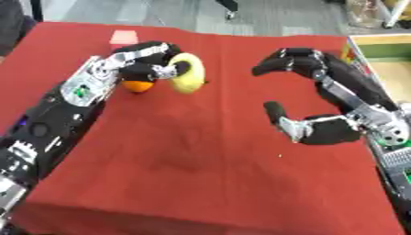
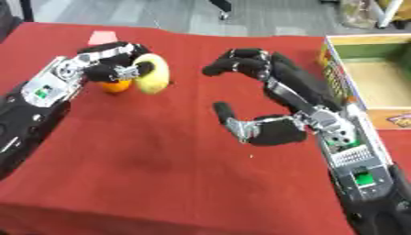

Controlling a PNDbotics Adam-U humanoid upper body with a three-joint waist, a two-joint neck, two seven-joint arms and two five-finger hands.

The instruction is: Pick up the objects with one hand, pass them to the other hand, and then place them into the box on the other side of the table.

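Left hand: your left hand [image 1: 152,62] is curled round the yellow thing [image 1: 189,72], looks like an apple, pinching it at the hand's right side, lifted a bit off the bench.

Apple: it sits at the left hand's fingertips, toward the middle of the bench [image 1: 192,151], well apart from your other hand.

Orange thing: there's a small orange ball [image 1: 138,86] sitting right under the left hand, on the red cloth. Can't tell if the hand touches it.

Pink block: a pink block [image 1: 123,36] sits just behind the left hand, near the far edge.

Right hand: your right hand [image 2: 273,126] hangs over the middle-right of the bench, spread wide, fingers arched and thumb out, holding nothing.

Box: the box [image 2: 377,75] is at the right edge, beside your right arm.
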